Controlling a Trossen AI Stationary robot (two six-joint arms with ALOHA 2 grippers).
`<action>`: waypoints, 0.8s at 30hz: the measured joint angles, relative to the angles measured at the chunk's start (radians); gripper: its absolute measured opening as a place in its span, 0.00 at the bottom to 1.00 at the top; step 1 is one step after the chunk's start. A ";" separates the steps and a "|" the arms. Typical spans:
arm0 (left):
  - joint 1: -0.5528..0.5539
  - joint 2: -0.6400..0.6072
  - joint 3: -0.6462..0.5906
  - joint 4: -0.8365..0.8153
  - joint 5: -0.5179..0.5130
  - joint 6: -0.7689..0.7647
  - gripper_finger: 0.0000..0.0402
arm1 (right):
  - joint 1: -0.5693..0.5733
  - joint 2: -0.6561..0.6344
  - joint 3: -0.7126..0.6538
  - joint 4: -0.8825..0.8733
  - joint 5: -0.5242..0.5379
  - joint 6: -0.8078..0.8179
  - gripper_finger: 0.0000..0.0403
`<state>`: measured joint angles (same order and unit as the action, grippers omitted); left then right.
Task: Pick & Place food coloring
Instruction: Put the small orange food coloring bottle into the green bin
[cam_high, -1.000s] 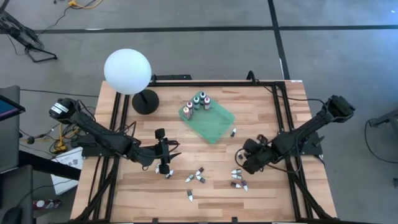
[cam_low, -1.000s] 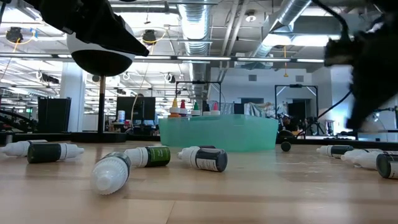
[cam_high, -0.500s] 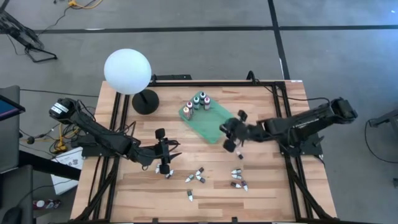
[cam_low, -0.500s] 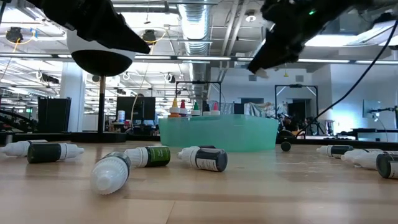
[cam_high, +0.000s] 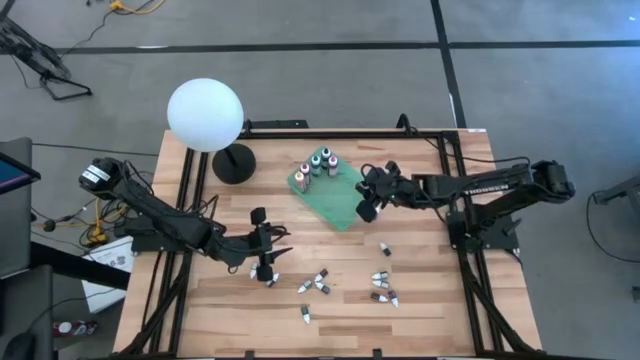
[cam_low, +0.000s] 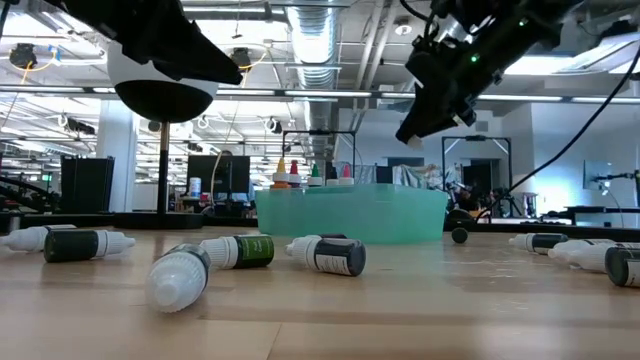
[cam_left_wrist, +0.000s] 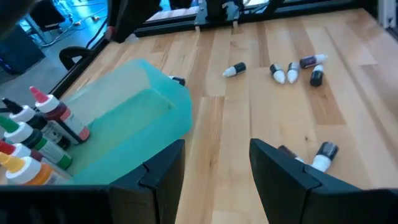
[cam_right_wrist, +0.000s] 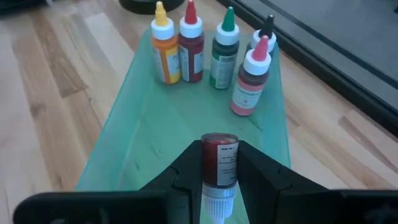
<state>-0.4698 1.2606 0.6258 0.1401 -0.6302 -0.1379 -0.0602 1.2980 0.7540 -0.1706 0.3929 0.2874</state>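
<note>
A green tray (cam_high: 340, 195) sits at the table's far middle, with several food coloring bottles (cam_right_wrist: 225, 50) standing upright in its far-left corner. My right gripper (cam_high: 366, 205) hovers over the tray's right edge, shut on a small dark red bottle (cam_right_wrist: 219, 163). More small bottles (cam_high: 320, 281) lie on their sides on the near half of the table. My left gripper (cam_high: 272, 248) hangs open above the near left of the table, nothing between its fingers (cam_left_wrist: 165, 177). My right gripper pinches the small bottle's body (cam_right_wrist: 206, 169) between its two fingers. The bottle lies along the fingers, its white cap (cam_right_wrist: 217, 205) toward the wrist and its flat base pointing away. The fingers slant down from the table's right side. The bottle is lifted clear above the tray.
A white globe lamp (cam_high: 205, 115) on a black base (cam_high: 233, 163) stands at the far left. Loose bottles (cam_high: 382, 278) lie near the right arm's side, others (cam_low: 325, 255) across the near middle. Black frame rails (cam_high: 455, 200) run along both sides of the table.
My right gripper has swung from the near right of the table toward the far edge and leftward, rising as it went. It now hangs over the tray's right edge, tipped less steeply down.
</note>
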 joint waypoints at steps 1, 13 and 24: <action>0.000 0.000 0.000 0.009 0.006 0.000 0.43 | -0.007 0.000 0.000 0.001 -0.002 0.000 0.19; 0.000 0.000 0.000 0.033 0.049 0.013 0.43 | -0.049 0.000 0.000 0.001 -0.002 0.000 0.19; 0.000 0.000 0.000 0.038 0.046 0.021 0.43 | -0.049 0.000 0.000 0.001 -0.003 0.000 0.19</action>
<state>-0.4698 1.2610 0.6258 0.1783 -0.5838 -0.1169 -0.1093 1.2980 0.7536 -0.1696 0.3901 0.2874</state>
